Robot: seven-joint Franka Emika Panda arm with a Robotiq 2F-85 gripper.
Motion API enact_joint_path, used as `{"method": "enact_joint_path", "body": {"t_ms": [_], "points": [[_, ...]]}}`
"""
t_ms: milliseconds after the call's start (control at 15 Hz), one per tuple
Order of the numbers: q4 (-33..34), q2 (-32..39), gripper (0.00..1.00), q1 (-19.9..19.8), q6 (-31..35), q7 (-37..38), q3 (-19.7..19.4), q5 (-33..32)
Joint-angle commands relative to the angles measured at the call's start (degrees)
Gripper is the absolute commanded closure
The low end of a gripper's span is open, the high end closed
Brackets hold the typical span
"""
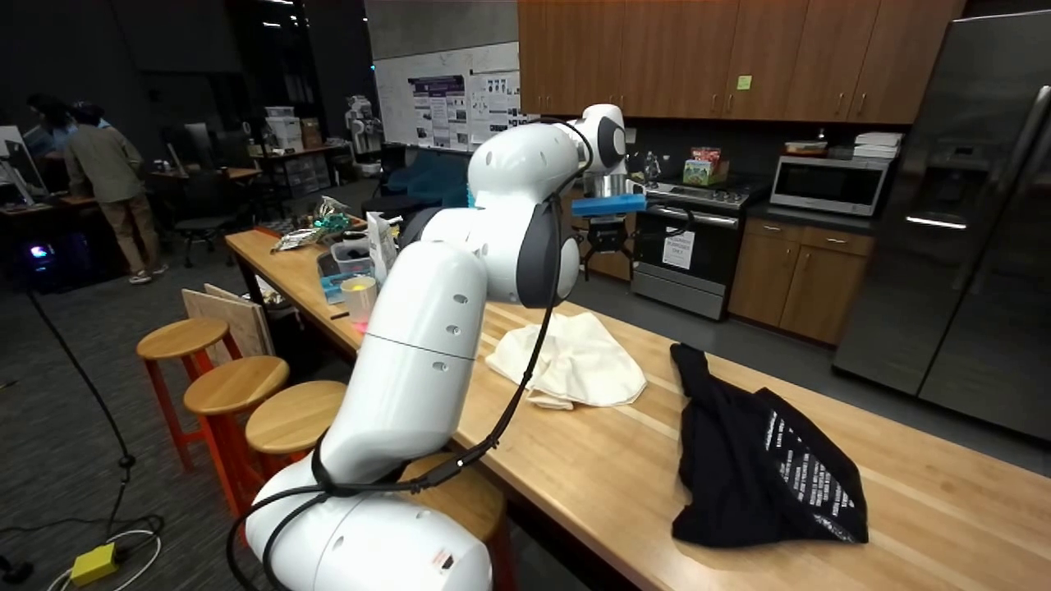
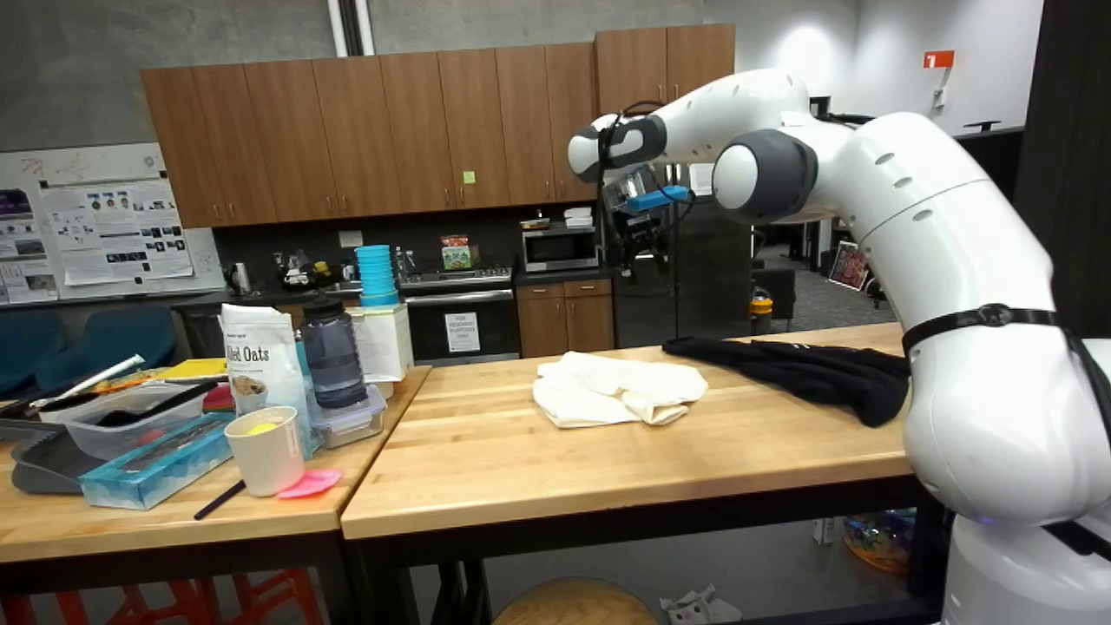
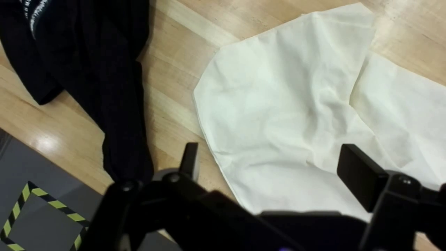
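Bench (image 2: 286, 518) with clutter in an exterior view: oats bag (image 2: 247, 343), dark bottle (image 2: 334, 360) atop lidded container (image 2: 351, 427), pale cup (image 2: 265, 460) beside pink item (image 2: 311, 483), blue box (image 2: 121, 490), stacked blue cups (image 2: 376, 273) on white box (image 2: 382, 338). Behind: oven (image 2: 430, 330) with paper sign (image 2: 463, 332). Also microwave (image 1: 831, 184), steel fridge (image 1: 928, 271), wooden stools (image 1: 236, 384), person (image 1: 107, 168) facing away. Wrist view: yellow-black tape (image 3: 56, 204) on floor (image 3: 48, 226).

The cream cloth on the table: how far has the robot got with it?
Done: nothing obvious; the cream cloth lies rumpled on the table, apart from the black garment. In hand: nothing; the hand hangs open above, not touching the cloth. Left: probably all the handling; no grip is made yet, and the creases would need smoothing, if that is wanted.
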Motion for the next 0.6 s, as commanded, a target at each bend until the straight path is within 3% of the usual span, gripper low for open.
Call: {"method": "enact_joint_path", "body": {"t_ms": [0, 533], "points": [[0.88, 0.78, 0.00, -0.13, -0.77, -0.20, 0.07, 0.28], [4.71, 8.22, 0.00, -0.03, -4.58, -1.69, 0.00, -0.12]]}}
